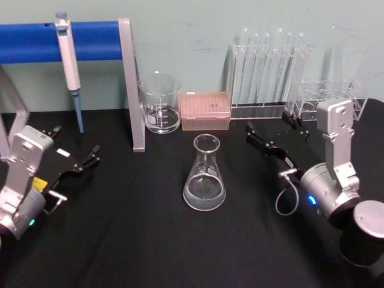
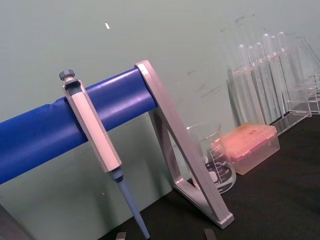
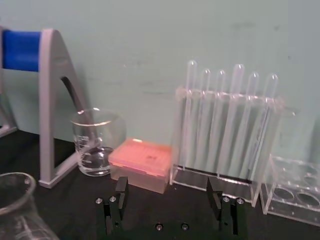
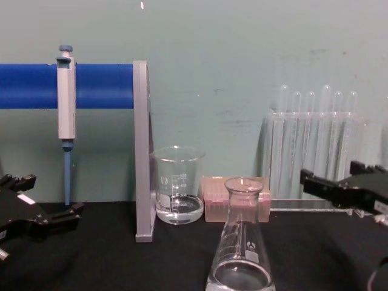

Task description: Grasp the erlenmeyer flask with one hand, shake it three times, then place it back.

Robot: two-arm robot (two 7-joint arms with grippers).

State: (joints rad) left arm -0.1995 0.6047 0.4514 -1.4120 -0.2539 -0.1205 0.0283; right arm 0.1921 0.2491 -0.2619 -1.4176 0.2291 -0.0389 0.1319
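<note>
your flask [image 1: 204, 174] stands upright on the black table [image 1: 132, 240], about mid-table, with a little clear liquid pooled in its wide base. nothing is touching it. behind it, near the wall, sit the beaker [image 1: 160, 102] and the pink tip box [image 1: 205, 110], side by side, and further to your right the tube rack [image 1: 267, 75] with its tall tubes.

your right gripper [image 1: 277, 132] hovers well above the table to the right of the flask, well apart from it, jaws spread wide with nothing between them. in the right wrist view you can see the two black fingers [image 3: 121, 189] standing apart, pointed toward the tip box and rack, with the flask's rim [image 3: 15, 184] off at the corner.

your left gripper [image 1: 75, 148] rests far over on the left side of the table, jaws parted and holding nothing, below the pipette [image 1: 69, 66] that hangs on the blue bar [image 1: 30, 42] of the stand. in the chest view the flask [image 4: 241, 242] sits in front, between the two grippers.
</note>
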